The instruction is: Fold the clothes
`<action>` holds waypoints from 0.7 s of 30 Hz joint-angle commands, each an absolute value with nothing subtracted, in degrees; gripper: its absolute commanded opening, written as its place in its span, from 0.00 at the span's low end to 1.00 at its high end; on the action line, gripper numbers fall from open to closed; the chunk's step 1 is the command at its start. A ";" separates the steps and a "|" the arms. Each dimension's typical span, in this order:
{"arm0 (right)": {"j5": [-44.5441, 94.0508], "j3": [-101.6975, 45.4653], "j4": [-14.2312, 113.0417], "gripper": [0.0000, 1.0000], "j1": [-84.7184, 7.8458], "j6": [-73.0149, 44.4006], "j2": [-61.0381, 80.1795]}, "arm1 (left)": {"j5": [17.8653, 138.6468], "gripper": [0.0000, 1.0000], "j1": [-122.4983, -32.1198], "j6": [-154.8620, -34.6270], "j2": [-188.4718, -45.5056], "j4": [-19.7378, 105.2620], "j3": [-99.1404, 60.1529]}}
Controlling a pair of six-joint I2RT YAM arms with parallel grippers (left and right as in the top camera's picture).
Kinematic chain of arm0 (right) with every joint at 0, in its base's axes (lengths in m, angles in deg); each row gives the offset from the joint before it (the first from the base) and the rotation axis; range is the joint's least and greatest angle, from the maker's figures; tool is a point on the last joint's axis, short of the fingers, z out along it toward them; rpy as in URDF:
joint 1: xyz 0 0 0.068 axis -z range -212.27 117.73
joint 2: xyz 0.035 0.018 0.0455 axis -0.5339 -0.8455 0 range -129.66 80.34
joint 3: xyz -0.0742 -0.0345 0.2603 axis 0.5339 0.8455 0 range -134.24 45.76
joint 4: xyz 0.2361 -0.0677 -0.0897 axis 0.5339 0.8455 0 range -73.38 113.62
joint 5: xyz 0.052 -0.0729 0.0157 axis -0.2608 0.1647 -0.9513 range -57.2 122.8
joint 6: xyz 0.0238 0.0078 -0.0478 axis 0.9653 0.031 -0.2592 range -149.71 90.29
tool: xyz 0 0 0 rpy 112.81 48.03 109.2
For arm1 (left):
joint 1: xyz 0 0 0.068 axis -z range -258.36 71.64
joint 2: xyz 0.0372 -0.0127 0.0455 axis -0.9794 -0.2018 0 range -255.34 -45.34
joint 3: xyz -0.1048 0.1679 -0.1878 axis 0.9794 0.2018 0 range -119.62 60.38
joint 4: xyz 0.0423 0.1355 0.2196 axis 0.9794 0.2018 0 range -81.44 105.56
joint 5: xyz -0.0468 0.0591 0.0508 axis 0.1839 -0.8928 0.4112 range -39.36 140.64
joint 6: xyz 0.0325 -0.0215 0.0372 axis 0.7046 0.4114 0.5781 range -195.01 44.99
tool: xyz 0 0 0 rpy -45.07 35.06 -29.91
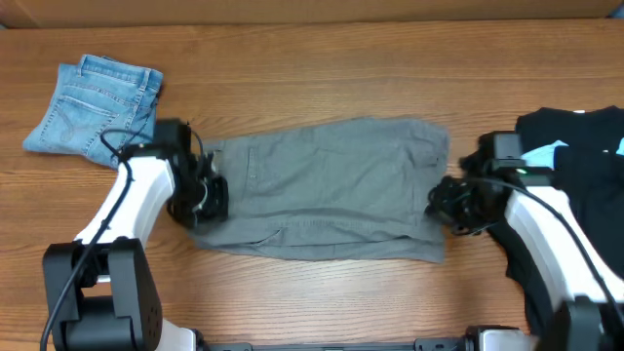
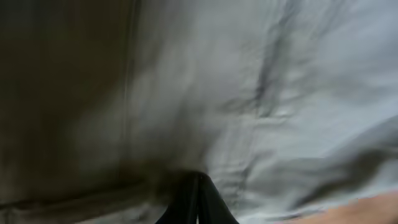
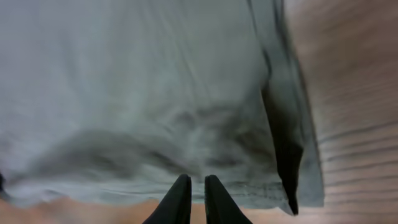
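My left gripper (image 1: 200, 200) is shut over grey shorts (image 1: 327, 185) at 9 o'clock, right gripper (image 1: 450, 205) at 3 (grip unclear); next, open the left gripper.

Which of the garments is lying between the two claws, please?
The grey-khaki shorts, spread mid-table; the denim shorts and black garments lie at the far ends.

Overhead view: even, diffuse light from above; sharp focus across the table (image 1: 322, 88); soft, narrow shadow along the near edge of the grey shorts (image 1: 331, 185); black garments (image 1: 575, 166) rendered almost without detail.

Left wrist view: dim and heavily blurred; left half of the cloth in deep shade, brightening toward the right; left gripper (image 2: 198, 180) only a dark silhouette.

Right wrist view: brighter, soft blur throughout, wood grain smeared at right; dark shadow inside the cloth fold.
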State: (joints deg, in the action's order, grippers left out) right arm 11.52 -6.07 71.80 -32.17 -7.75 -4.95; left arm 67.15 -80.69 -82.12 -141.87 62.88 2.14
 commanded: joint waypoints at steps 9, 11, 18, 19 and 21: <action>20.76 -0.89 74.16 0.07 -32.31 -0.69 -16.58 | 57.08 0.07 -80.71 -81.86 -141.61 56.48 9.31; 20.79 -1.00 75.80 0.07 -30.99 0.21 -16.06 | 56.03 0.07 -80.84 -81.86 -141.61 56.35 9.27; 20.74 -6.20 79.47 0.11 -28.72 -0.82 -9.72 | 59.39 0.09 -83.40 -81.82 -141.59 58.38 5.38; 20.68 -7.91 80.02 0.13 -28.74 -2.15 -8.23 | 61.21 0.11 -83.75 -81.82 -141.54 59.67 3.74; 17.81 -12.19 80.52 0.16 -29.05 -7.99 -5.02 | 65.97 0.13 -84.05 -81.16 -141.54 62.68 -0.67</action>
